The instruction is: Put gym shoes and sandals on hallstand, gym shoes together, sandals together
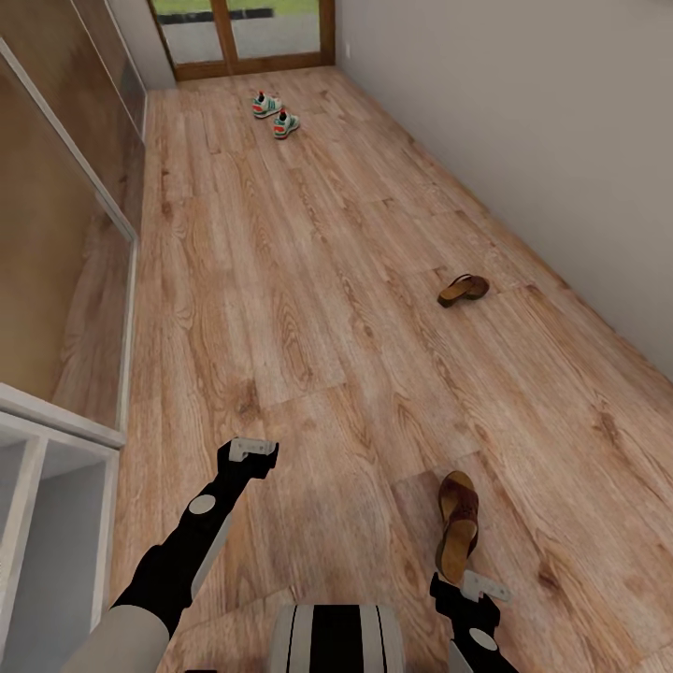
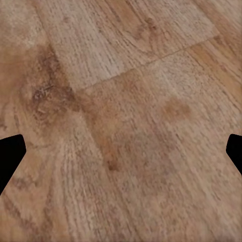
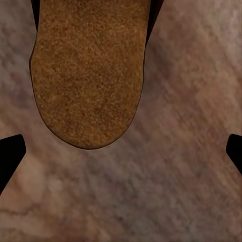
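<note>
We find no writing, label, brand, number or sign that we can read on anything here.

- Left arm (image 1: 187, 551): black forearm casing with a round grey disc on its side and a pale grey upper segment.
- Left gripper (image 1: 252, 451): black wrist block topped by a light grey plate.
- Right gripper (image 1: 481, 589): same black housing with a light grey plate; round grey disc below.
- Trunk (image 1: 336, 638): light grey, rounded, with broad black vertical stripes.
- Fingertips (image 2: 10, 156): flat black, angular wedges.
</note>
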Available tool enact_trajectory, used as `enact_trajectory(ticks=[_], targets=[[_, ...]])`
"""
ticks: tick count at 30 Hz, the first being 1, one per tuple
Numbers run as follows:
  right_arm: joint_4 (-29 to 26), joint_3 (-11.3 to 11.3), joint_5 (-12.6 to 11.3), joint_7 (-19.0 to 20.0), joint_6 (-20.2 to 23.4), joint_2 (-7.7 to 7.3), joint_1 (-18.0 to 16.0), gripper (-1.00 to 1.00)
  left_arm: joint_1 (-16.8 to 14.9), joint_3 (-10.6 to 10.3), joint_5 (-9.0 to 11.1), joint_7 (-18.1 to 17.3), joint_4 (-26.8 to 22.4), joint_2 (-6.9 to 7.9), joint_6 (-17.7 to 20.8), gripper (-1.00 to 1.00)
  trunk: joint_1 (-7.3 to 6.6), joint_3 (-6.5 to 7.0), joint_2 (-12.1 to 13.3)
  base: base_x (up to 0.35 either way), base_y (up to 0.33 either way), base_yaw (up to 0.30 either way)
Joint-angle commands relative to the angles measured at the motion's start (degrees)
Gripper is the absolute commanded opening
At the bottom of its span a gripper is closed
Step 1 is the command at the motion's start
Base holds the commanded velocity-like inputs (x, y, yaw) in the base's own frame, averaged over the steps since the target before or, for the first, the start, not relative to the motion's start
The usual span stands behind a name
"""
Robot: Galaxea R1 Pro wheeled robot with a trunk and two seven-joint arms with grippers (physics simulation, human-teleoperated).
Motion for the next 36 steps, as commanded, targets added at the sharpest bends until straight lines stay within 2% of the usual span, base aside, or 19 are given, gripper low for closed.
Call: enact_trajectory(ticks=[1,4,10,36], targets=[[0.0,-0.2,-0.5,0.1,-0.4,0.04,0.0,1.0,0.0,0.0,0.0,-0.1,-0.1,0.0,0.2,1.0,-0.01,-0.03,0.0,0.0,0.0,0.0],[0.0,-0.2,-0.5,0.1,-0.4,0.04,0.0,1.0,0.0,0.0,0.0,-0.1,-0.1,0.0,0.2,1.0,-0.01,-0.08,0.0,0.0,0.0,0.027],[0.0,-0.2,-0.5,0.1,-0.4,0.04,0.0,1.0,0.0,0.0,0.0,-0.1,-0.1,0.0,0.2,1.0,0.15,-1.7,-0.1,0.0,0.0,0.106],[0.0,-0.2,-0.5,0.1,-0.4,0.03,0.0,1.0,0.0,0.0,0.0,-0.1,-0.1,0.0,0.2,1.0,0.15,-1.8,-0.1,0.032,0.0,0.009]])
